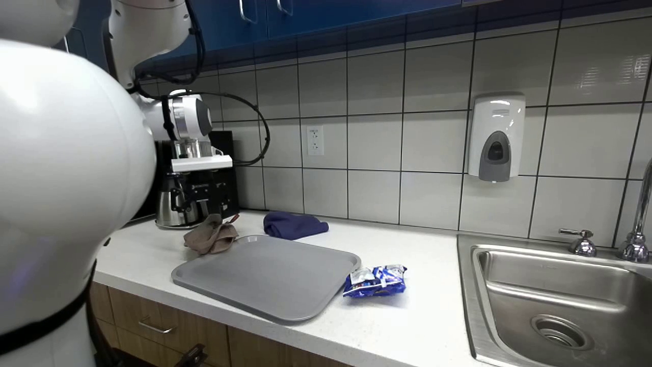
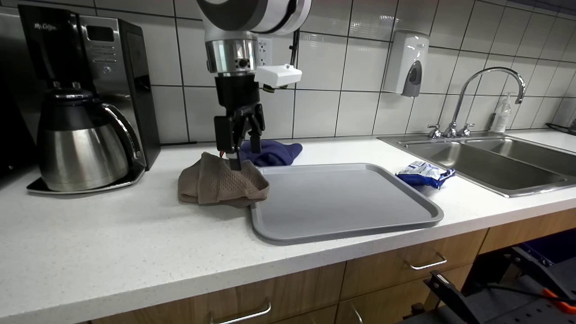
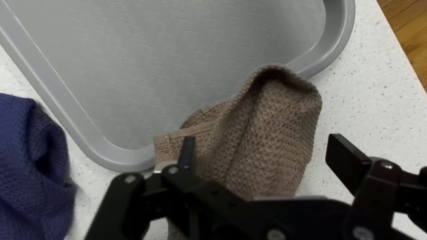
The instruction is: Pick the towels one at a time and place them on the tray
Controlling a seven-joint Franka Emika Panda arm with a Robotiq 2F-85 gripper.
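The brown towel (image 2: 216, 182) lies bunched on the counter, overlapping one short side of the grey tray (image 2: 342, 198). In the wrist view its folded end (image 3: 277, 133) hides part of the tray's rim (image 3: 106, 156). My gripper (image 2: 245, 150) points down over this towel, jaws wide apart and open. One of its fingers (image 3: 188, 150) appears over the cloth and the opposite one over bare counter; whether a tip touches the fabric I cannot tell. Beyond the tray's far corner a crumpled navy towel (image 1: 293, 225) rests on the counter, close to the tiled wall.
A coffee maker with a steel carafe (image 2: 83, 153) stands beside the brown towel. A shiny blue-and-white packet (image 1: 377, 280) lies by the tray's opposite side, before the steel sink (image 1: 464, 300). A tiled wall (image 1: 374, 193) bounds the counter at the back.
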